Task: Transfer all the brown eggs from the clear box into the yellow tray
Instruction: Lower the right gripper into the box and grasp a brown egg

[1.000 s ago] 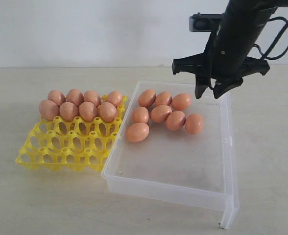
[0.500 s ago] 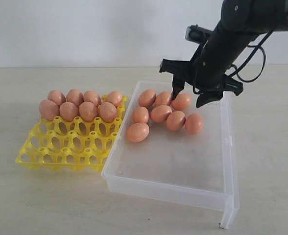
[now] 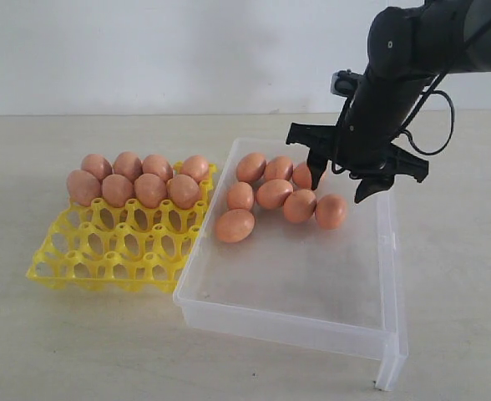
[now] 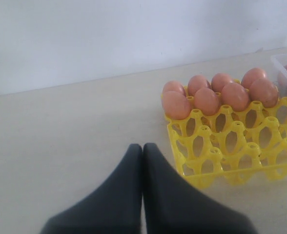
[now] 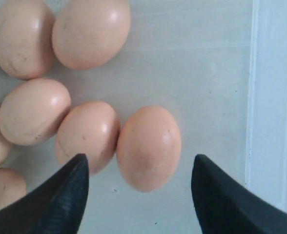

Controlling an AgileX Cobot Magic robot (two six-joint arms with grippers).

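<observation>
Egg (image 5: 148, 148) beside the box's (image 3: 386, 251) flanged wall lies centred under the right gripper's (image 3: 340, 190) wide jaws, long axis across their closing line; the left gripper (image 4: 142, 147) is closed.

Brown eggs (image 3: 274, 194) matte orange-brown, faint dark specks. Yellow tray (image 3: 103, 248) bright yellow, openwork grid. Clear box (image 3: 279, 322) colourless, see-through. Right fingers (image 5: 221, 204) black. Counter (image 3: 78, 342) pale beige, plain. Wall (image 3: 145, 50) white.

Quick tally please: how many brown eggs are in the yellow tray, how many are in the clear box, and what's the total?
In the yellow tray: 8 brown eggs
In the clear box: 8 brown eggs
Total: 16 brown eggs
</observation>
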